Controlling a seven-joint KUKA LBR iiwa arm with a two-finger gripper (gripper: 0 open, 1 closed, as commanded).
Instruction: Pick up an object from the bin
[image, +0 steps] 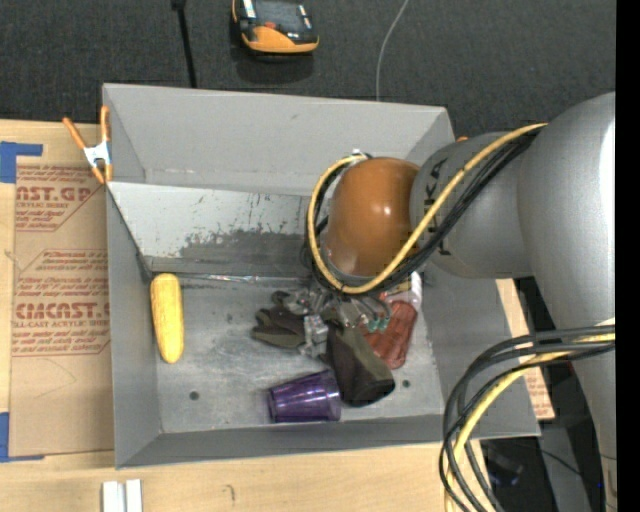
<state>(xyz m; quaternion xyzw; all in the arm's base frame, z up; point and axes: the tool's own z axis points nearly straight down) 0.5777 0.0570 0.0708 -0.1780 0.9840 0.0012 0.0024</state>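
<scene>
My gripper (322, 312) is low in the middle of the bin, largely covered by the arm's wrist above it. It sits among a small cluster of things. A dark olive crumpled piece (274, 326) lies just left of it. A dark brown wedge-shaped thing (358, 370) lies just below and right of it. A red, partly see-through thing (397, 330) lies at its right, half hidden under the wrist. Whether anything is between the gripper's tips is hidden.
A purple cup (303, 398) lies on its side near the bin's front wall, below the cluster. A yellow corn cob (167, 317) lies alone along the left wall. The arm covers the bin's right side.
</scene>
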